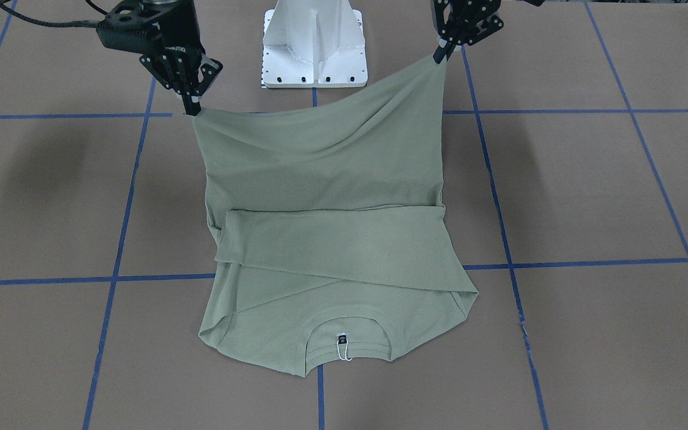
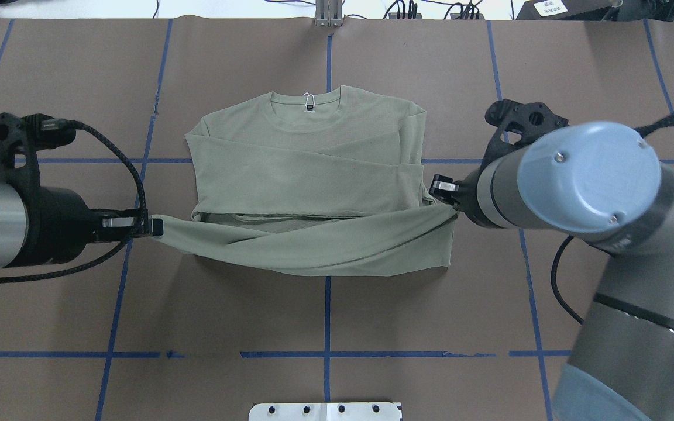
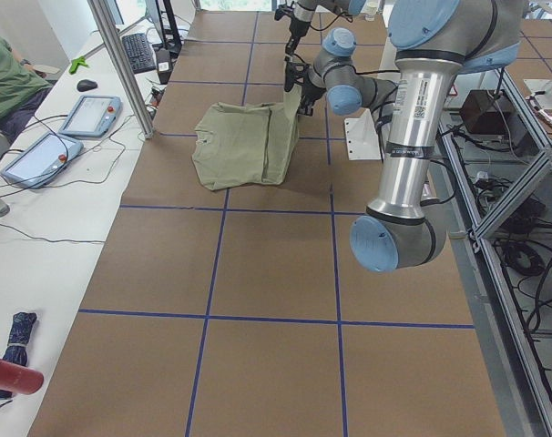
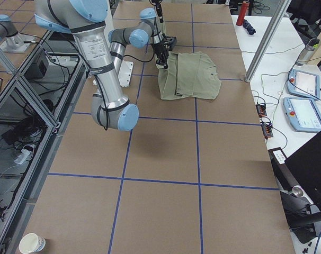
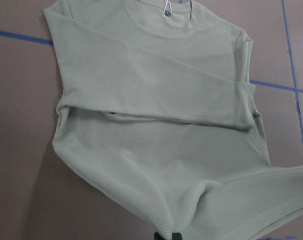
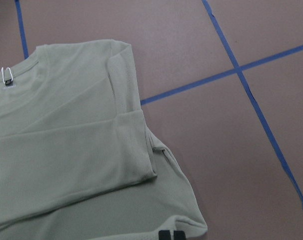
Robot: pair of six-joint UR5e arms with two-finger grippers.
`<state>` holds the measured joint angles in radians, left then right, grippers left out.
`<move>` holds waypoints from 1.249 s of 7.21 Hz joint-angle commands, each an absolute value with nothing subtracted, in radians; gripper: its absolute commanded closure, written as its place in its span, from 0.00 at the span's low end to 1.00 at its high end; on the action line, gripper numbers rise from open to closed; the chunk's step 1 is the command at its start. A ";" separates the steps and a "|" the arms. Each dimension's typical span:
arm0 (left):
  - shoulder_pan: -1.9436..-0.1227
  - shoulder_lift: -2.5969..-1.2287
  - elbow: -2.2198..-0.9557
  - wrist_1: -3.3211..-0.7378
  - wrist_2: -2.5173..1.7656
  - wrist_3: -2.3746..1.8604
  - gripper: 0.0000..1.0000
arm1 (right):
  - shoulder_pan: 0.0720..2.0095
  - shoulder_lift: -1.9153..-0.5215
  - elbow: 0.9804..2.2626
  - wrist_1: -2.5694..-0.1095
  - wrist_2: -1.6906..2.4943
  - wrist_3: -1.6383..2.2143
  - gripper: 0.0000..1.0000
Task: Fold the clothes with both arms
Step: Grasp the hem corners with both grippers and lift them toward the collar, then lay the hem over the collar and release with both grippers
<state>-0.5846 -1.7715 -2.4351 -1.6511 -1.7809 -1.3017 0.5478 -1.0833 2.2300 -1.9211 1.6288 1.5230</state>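
The pale sage-green shirt [image 1: 320, 239] lies on the brown table with its neck and black tag [image 1: 342, 341] pointing away from the robot. Its sleeves are folded across the chest [image 2: 308, 175]. The hem end is lifted off the table and stretched between both grippers. My left gripper [image 1: 441, 55] [image 2: 152, 225] is shut on one hem corner. My right gripper [image 1: 192, 109] [image 2: 445, 190] is shut on the other corner. Each wrist view shows the cloth [image 5: 151, 125] [image 6: 66, 150] running down to dark fingertips at the bottom edge.
The white base pedestal [image 1: 314, 45] stands just behind the lifted hem. Blue tape lines [image 2: 327, 316] grid the brown table. In the left side view a seated person [image 3: 7, 77], control tablets [image 3: 89, 114] and a metal post [image 3: 121, 64] stand beyond the table's far edge.
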 commanded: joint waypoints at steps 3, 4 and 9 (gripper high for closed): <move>-0.739 -1.989 -2.073 -1.664 -1.781 -1.130 1.00 | 0.650 -0.987 1.913 -1.709 1.651 1.441 1.00; -0.791 -1.994 -2.024 -1.666 -1.781 -1.065 1.00 | 0.670 -0.923 1.842 -1.707 1.651 1.431 1.00; -0.828 -2.130 -1.556 -1.960 -1.734 -1.008 1.00 | 0.759 -0.805 1.421 -1.402 1.666 1.336 1.00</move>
